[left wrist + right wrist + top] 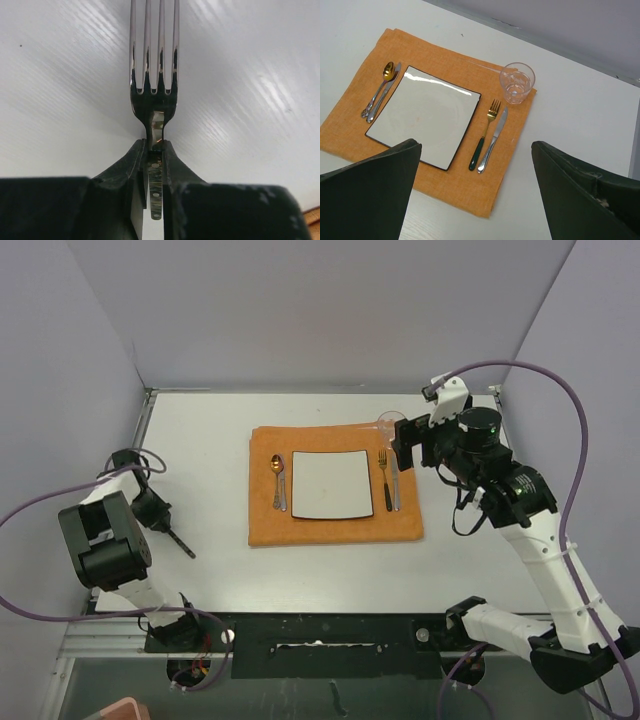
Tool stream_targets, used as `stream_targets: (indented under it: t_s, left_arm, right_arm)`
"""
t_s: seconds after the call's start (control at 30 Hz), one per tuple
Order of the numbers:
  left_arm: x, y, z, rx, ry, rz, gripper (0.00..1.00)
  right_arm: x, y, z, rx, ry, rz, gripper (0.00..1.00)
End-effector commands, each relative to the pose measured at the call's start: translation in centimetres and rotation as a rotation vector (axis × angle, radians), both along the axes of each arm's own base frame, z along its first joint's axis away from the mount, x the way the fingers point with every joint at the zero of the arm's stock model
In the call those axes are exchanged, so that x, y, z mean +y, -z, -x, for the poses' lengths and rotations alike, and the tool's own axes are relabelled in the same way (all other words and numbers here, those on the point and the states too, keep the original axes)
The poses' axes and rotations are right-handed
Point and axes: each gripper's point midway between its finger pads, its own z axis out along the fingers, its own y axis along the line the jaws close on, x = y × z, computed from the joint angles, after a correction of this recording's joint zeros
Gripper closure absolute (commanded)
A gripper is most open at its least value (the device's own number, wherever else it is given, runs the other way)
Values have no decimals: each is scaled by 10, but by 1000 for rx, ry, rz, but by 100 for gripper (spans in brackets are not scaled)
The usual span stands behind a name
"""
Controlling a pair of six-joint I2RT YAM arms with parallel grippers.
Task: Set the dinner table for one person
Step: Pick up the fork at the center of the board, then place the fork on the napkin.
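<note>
The white dinner table point(200, 440) carries an orange mat point(335, 530) with a square white plate point(332, 484) on it. My left gripper point(165, 520) hovers low at the table's left side, well left of the mat. In the left wrist view it point(155, 142) is shut on the handle of a silver fork point(154, 65), whose tines point away over the bare tabletop point(250, 75). My right gripper point(405, 440) is open above the mat's far right corner, and in the right wrist view nothing sits between its fingers point(395, 170).
A gold spoon point(388, 71) and a silver utensil point(380, 100) lie left of the plate point(425, 117). A dark-handled gold fork point(487, 130) and a knife point(495, 135) lie to its right. A clear glass point(517, 82) stands at the mat's far right corner. Walls enclose three sides.
</note>
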Motion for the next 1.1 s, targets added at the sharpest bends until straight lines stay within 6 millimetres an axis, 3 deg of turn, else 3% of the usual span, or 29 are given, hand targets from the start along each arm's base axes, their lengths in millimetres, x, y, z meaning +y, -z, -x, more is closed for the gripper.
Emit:
stream_targets:
  t_s: [0.0, 0.13, 0.23, 0.33, 0.47, 0.53, 0.77, 0.93, 1.07]
  left_arm:
    - [-7, -61, -39, -223, 90, -78, 100]
    - [-30, -127, -70, -408, 214, -160, 100]
    - [-66, -180, -89, -573, 329, -141, 100]
    - [-116, -228, -101, -719, 472, -91, 100]
    - [-203, -263, -101, -815, 748, 52, 100]
    - [-236, -267, -96, -827, 851, 97, 100]
    - [-308, -250, -80, -786, 1124, 215, 100]
    - [-320, -230, -99, -689, 1208, 108, 100]
    - [-332, -226, -120, -670, 1255, 74, 100]
  right_arm:
    - [-2, -25, 1, -91, 18, -48, 2]
    - [-2, -21, 4, -85, 20, -61, 2]
    - [-3, -18, 7, -81, 25, -76, 2]
    - [-2, -14, 10, -74, 25, -91, 2]
    - [-4, -5, 16, -51, 36, -112, 2]
    - [-5, -2, 21, -51, 40, -133, 2]
    - [-10, 6, 36, -35, 49, -164, 2]
    - [-14, 1, 43, -44, 51, -164, 2]
    - [-16, -2, 47, -40, 41, -145, 2]
